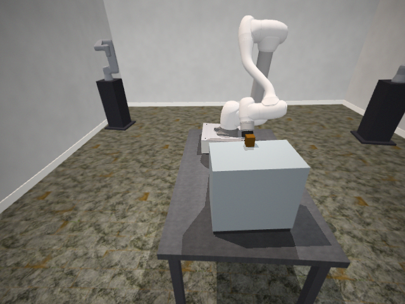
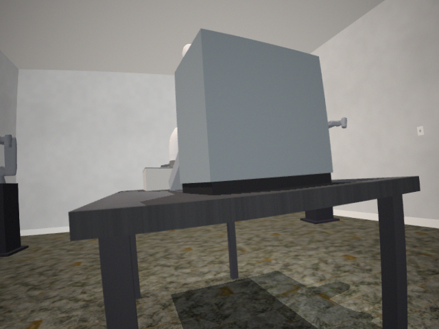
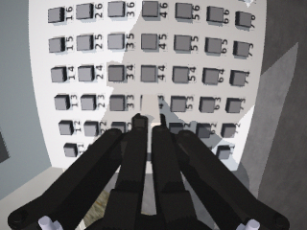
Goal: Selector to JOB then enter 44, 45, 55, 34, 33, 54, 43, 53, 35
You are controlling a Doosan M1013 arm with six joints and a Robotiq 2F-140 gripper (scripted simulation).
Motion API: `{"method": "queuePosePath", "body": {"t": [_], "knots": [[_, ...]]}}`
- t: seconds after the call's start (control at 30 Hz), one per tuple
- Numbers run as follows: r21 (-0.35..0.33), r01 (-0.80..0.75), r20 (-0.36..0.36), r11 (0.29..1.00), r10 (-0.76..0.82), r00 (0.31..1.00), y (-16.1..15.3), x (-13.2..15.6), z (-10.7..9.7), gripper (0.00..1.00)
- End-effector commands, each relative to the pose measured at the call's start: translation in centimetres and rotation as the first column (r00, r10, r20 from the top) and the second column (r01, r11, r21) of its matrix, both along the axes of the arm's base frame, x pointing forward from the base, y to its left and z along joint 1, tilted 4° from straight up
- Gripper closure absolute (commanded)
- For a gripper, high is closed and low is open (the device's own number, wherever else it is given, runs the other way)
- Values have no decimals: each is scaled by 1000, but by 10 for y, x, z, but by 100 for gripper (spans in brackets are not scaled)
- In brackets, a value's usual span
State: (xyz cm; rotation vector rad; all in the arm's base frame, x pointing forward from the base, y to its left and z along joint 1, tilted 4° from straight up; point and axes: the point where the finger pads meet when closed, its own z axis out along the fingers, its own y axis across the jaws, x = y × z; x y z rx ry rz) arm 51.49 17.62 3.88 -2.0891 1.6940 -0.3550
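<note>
The machine [image 1: 255, 199] [image 2: 262, 110] shows only its plain sides and top in the top and exterior views. In the wrist view its white keypad panel [image 3: 43, 91] has grey keys, none visibly lit: 44 [image 3: 149, 73], 45 [image 3: 150, 41], 55 [image 3: 182, 43], 34 [image 3: 116, 73], 33 [image 3: 118, 103], 54 [image 3: 180, 74], 53 [image 3: 177, 103], 35 [image 3: 116, 41]. My gripper [image 3: 150, 106] is shut, its tips in front of column 4 below key 44. A pale strip just beyond the tips covers key 43's place. Contact is unclear. The selector is not identifiable.
The machine stands on a dark table [image 1: 191, 202] [image 2: 106, 207]. An orange block [image 1: 249, 140] shows at the machine's top back edge. Other keys surround the named ones; lower ones are partly hidden by my fingers. Two black pedestals [image 1: 112, 104] [image 1: 381, 111] stand farther off.
</note>
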Motion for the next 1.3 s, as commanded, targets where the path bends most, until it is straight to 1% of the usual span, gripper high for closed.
{"method": "queuePosePath", "body": {"t": [0.0, 0.3, 0.67, 0.77, 0.97, 1.03, 1.13, 1.27], "knots": [[-3, -9, 8, 1000, 10, 1000, -1, -2, 9, 100], [-3, -9, 8, 1000, 10, 1000, -3, -9, 21, 100], [-3, -9, 8, 1000, 9, 1000, -5, -9, 24, 100], [-3, -9, 8, 1000, 9, 1000, -12, 2, 28, 100], [-3, -9, 8, 1000, 10, 1000, -50, 53, 48, 100], [-3, -9, 8, 1000, 10, 1000, -50, 53, 48, 100], [-3, -9, 8, 1000, 10, 1000, -58, 64, 52, 100], [-3, -9, 8, 1000, 10, 1000, -58, 64, 52, 100]]}}
